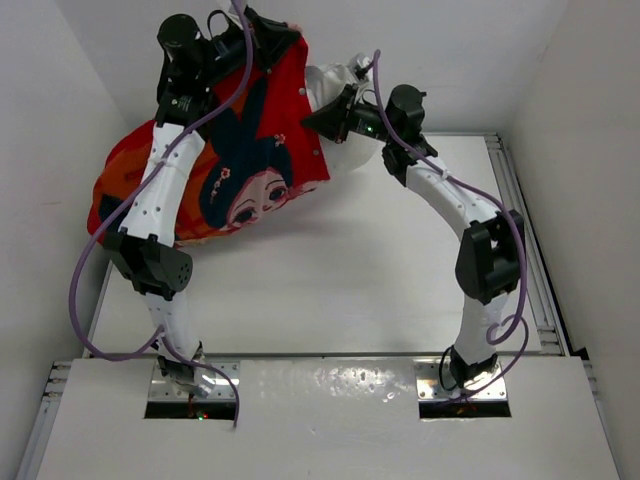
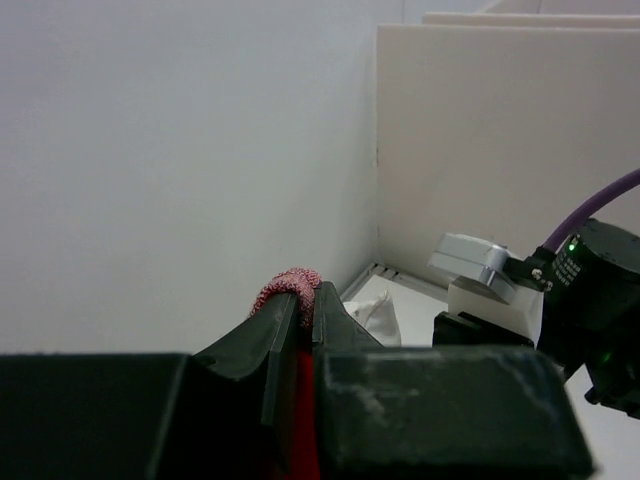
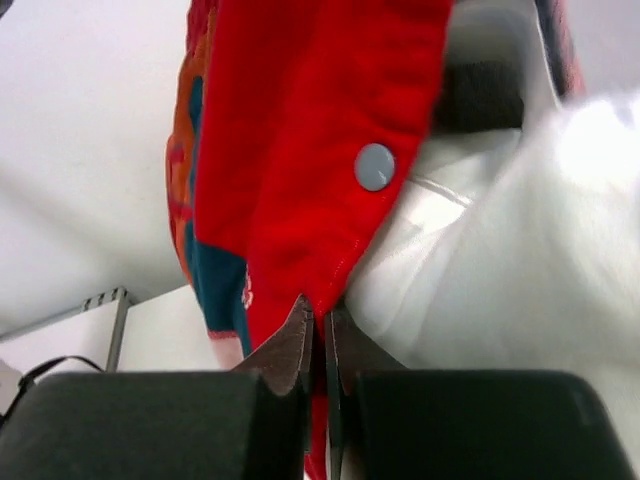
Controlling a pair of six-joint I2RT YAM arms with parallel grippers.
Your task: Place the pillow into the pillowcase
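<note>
Above the smooth white table (image 1: 330,290) hangs the soft red cartoon-printed pillowcase (image 1: 265,150) at its far left. The plump white pillow (image 1: 335,85) bulges past its right edge. The left gripper (image 2: 303,305) is clamped tight on a nubbly pink fold of the pillowcase. The right gripper (image 3: 320,318) pinches its red hem below a round grey snap (image 3: 374,166).

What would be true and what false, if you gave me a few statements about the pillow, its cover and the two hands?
1. The pillowcase is red with a cartoon face. True.
2. The pillow is completely inside it. False: white pillow bulges out beside the red edge.
3. The left hand pinches fabric. True.
4. The right hand is wide open. False: it is shut on the pillowcase's red edge.
5. A grey button sits near that edge. True.
</note>
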